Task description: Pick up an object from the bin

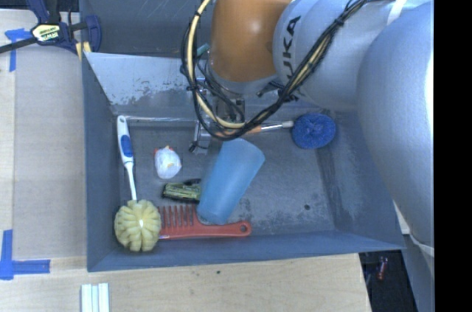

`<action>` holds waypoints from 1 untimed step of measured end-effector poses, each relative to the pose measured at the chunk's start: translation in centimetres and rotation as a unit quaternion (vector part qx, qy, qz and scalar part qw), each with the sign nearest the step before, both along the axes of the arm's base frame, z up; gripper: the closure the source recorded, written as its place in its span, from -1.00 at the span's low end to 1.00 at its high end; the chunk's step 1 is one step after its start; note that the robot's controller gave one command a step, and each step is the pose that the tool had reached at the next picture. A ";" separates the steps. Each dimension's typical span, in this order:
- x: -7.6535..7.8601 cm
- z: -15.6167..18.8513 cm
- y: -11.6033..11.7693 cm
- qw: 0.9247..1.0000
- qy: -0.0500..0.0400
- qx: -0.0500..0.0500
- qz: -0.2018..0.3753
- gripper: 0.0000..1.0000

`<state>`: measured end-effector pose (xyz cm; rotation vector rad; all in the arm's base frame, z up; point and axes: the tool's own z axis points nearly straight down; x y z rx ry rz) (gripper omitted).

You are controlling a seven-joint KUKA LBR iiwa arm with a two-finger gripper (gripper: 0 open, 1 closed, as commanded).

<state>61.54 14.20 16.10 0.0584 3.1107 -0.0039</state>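
Observation:
My gripper (201, 138) hangs under the orange wrist cover at the middle of the bin, its tip just above the bin floor. A light blue plastic cup (228, 181) lies on its side right below and to the right of it. A small white lump (168, 161) rests a little to the gripper's left. A dark olive, short object (181, 191) lies beside the cup's lower end. Nothing shows in the gripper.
A white and blue toothbrush (127, 156) lies along the left wall. A red comb (206, 226) and a pale yellow ribbed ball (137, 226) sit at the front. A blue round scrubber (315, 130) on a thin handle lies at the right, partly under the arm.

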 end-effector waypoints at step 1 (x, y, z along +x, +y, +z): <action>0.9 2.6 3.8 0.996 -0.005 -0.002 0.088 -1.00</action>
